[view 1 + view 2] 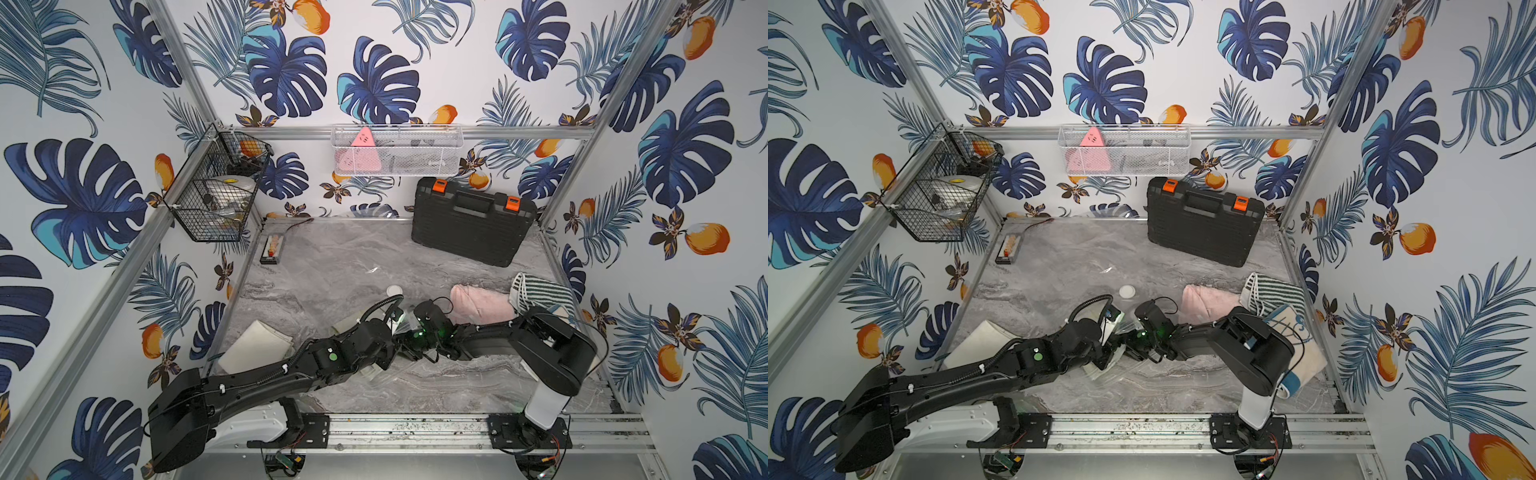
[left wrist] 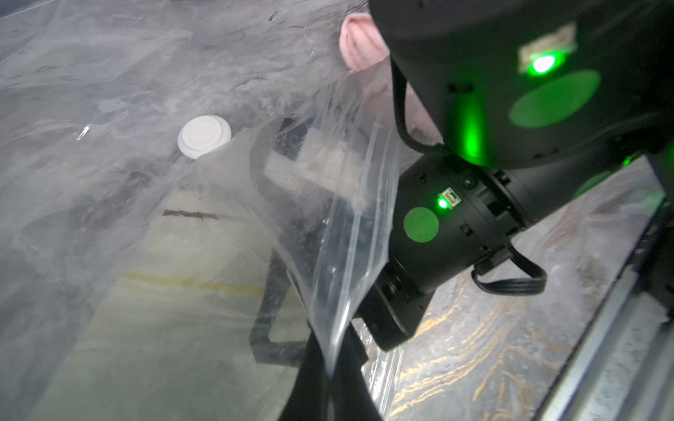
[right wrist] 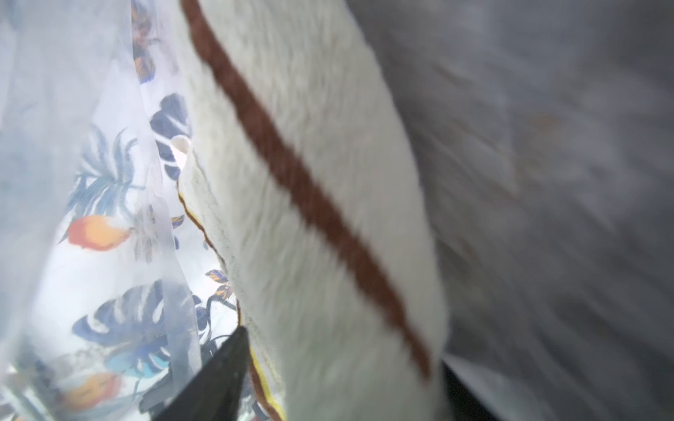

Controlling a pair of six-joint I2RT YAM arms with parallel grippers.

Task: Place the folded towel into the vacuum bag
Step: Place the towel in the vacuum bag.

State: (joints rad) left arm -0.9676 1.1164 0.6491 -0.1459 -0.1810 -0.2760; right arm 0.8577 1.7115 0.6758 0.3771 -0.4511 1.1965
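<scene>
The clear vacuum bag (image 2: 346,218) lies flat on the marble table, its film (image 1: 353,257) reaching toward the back, its round white valve cap (image 1: 394,289) (image 1: 1127,291) (image 2: 204,135) facing up. My left gripper (image 2: 330,371) is shut on the bag's edge and holds a flap lifted. The right arm (image 1: 490,338) reaches in at that flap. The folded towel (image 3: 328,218), cream with a brown stripe, lies inside the bag (image 2: 175,255). My right gripper (image 3: 343,350) has the towel between its widely spread jaws. Whether they press on it does not show.
A pink towel (image 1: 478,303) and a green-striped one (image 1: 536,289) lie at the right. A cream cloth (image 1: 259,345) lies front left. A black tool case (image 1: 471,222) leans at the back wall. Wire baskets (image 1: 216,195) (image 1: 397,151) hang above.
</scene>
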